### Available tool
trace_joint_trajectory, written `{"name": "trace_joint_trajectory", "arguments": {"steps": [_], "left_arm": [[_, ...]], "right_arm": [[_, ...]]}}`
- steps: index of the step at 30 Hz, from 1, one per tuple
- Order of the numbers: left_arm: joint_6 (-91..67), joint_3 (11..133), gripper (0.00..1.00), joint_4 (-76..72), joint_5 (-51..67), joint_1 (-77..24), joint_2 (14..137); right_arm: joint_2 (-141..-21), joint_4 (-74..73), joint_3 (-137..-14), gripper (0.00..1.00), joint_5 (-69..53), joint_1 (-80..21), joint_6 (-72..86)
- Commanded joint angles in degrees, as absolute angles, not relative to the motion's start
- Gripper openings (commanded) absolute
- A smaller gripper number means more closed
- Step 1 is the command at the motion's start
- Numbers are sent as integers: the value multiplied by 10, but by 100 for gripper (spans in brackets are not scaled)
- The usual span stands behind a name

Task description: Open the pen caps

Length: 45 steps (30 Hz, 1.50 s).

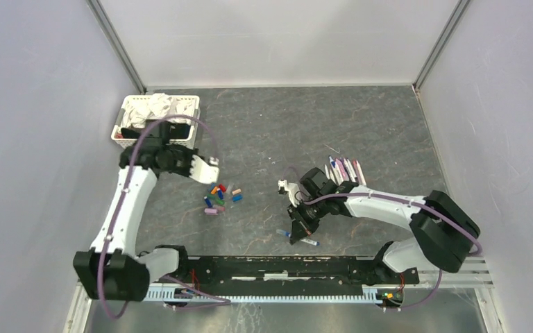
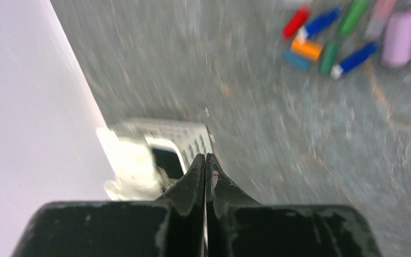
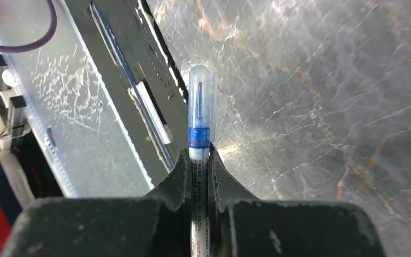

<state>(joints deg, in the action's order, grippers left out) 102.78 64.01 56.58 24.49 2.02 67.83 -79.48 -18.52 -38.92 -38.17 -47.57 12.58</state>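
Observation:
Several loose pen caps (image 1: 222, 196), blue, green, orange, red and pink, lie in a cluster left of centre; they also show blurred in the left wrist view (image 2: 321, 37). Several white-barrelled pens (image 1: 343, 170) lie in a row at centre right. My right gripper (image 1: 298, 225) is shut lengthwise on a white pen (image 3: 199, 160) whose clear, blue-tinted cap (image 3: 201, 96) sticks out past the fingertips. My left gripper (image 1: 207, 168) is shut and empty, above the table just behind the caps; its closed tips (image 2: 205, 158) show against the basket.
A white plastic basket (image 1: 126, 111) of white cloths stands at the back left, behind the left arm. The black and silver mounting rail (image 1: 284, 267) runs along the near edge, close in front of the right gripper. Grey walls enclose the table.

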Motion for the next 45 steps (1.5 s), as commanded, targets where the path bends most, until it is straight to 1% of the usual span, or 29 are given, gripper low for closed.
{"name": "trace_joint_trajectory", "arguments": {"steps": [1,3,7,8,10,11,13,16,17,19,22,29,39,41,43,45], "left_arm": [[1033,622,2,621,223,-135,601],[996,618,2,615,226,-179,590],[928,617,2,616,236,-221,592],[914,614,4,616,246,-227,589],[896,605,25,616,262,-239,581],[892,596,32,616,268,-247,575],[891,583,42,616,283,-260,562],[880,572,51,616,300,-286,548],[868,574,53,616,304,-296,547],[833,582,53,615,310,-319,557],[788,590,48,604,310,-344,574],[770,568,41,556,290,-380,566],[795,549,39,538,270,-418,548],[802,548,34,538,267,-421,547],[811,546,24,538,262,-423,545],[822,541,11,537,257,-426,541]], "right_arm": [[-817,-204,-454,0,-426,-479,127],[-834,-196,-484,0,-443,-478,127],[-863,-174,-526,0,-464,-478,144],[-868,-162,-533,0,-471,-477,155],[-880,-122,-546,0,-489,-477,185],[-886,-101,-551,0,-502,-477,206],[-895,-43,-558,0,-525,-477,252],[-909,-26,-587,0,-533,-478,268],[-915,-28,-597,0,-534,-479,268],[-925,-25,-614,0,-541,-478,270],[-933,-5,-624,0,-553,-479,283],[-937,52,-611,0,-568,-484,322],[-952,91,-617,0,-588,-486,359],[-955,91,-620,0,-592,-486,361],[-957,92,-621,0,-594,-486,364],[-959,98,-621,0,-598,-486,369]]}}
